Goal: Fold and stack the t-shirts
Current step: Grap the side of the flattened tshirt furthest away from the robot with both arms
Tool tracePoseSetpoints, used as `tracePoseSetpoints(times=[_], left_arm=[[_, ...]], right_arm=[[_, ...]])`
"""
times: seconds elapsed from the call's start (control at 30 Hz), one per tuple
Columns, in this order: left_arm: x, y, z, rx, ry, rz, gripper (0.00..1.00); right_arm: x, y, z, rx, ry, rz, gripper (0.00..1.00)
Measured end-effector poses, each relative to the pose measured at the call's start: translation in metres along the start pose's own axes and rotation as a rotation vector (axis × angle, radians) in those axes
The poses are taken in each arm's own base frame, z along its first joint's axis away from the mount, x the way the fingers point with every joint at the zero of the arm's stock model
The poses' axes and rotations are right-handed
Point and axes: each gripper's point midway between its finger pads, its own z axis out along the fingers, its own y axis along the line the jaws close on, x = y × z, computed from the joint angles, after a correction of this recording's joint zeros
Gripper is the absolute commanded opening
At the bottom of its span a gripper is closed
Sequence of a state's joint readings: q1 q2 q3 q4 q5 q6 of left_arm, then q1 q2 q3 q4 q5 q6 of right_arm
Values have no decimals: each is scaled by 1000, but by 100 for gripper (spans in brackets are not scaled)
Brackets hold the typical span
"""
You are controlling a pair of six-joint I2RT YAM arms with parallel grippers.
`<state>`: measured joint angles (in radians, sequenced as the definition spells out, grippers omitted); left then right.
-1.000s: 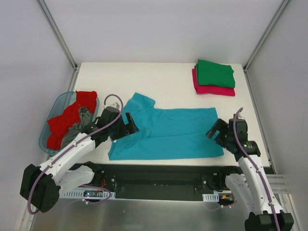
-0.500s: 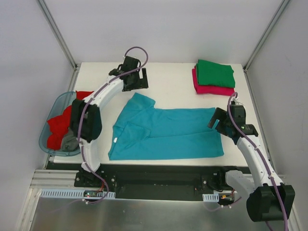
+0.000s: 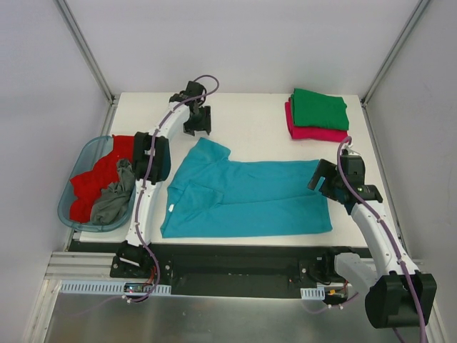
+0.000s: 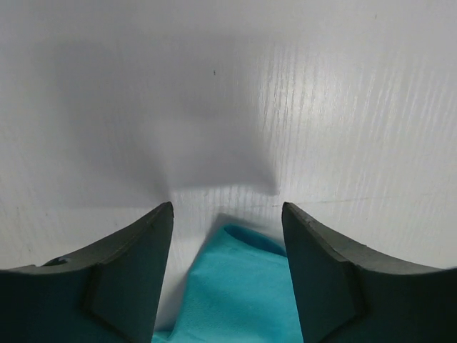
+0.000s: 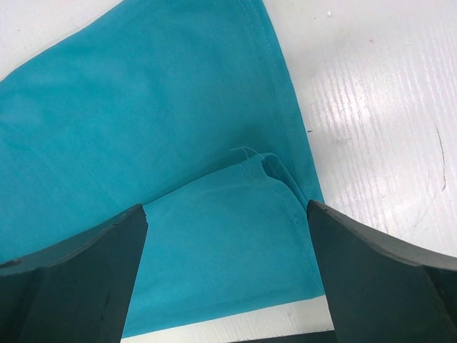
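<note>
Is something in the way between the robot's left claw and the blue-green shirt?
No, nothing that shows. The left gripper is open just past the far sleeve tip of the teal t-shirt. Only bare white table lies between them.

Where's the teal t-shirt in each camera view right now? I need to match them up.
Top external: the teal t-shirt lies partly folded in the middle of the table.
Left wrist: only one tip of the teal t-shirt shows, at bottom centre.
Right wrist: the teal t-shirt fills the left and centre, with its hem corner in view.
Shared landmark: the white table, visible beside the shirt in all three.
</note>
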<state>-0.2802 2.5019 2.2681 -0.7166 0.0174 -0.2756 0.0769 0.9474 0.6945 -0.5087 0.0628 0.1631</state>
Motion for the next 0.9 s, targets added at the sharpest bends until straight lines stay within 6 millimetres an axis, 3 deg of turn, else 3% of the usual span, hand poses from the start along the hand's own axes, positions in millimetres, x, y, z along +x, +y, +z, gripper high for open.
tracePoseSetpoints(times=[0.17, 0.23, 0.43, 0.5, 0.77, 0.9], left_arm=[[10, -5, -2, 61, 46, -8, 55], [16, -9, -5, 80, 67, -8, 49], [30, -17, -8, 131, 119, -9, 17], [32, -20, -9, 152, 131, -7, 0], [36, -28, -13, 204, 151, 10, 0], [39, -28, -24, 208, 150, 12, 0]], right_arm=[[0, 0, 1, 1, 1, 1, 96], [1, -1, 1, 1, 2, 0, 96], [1, -1, 1, 2, 1, 1, 96], [0, -1, 1, 1, -2, 2, 96], [-2, -4, 0, 12, -12, 6, 96], [-1, -7, 6, 44, 13, 6, 96]])
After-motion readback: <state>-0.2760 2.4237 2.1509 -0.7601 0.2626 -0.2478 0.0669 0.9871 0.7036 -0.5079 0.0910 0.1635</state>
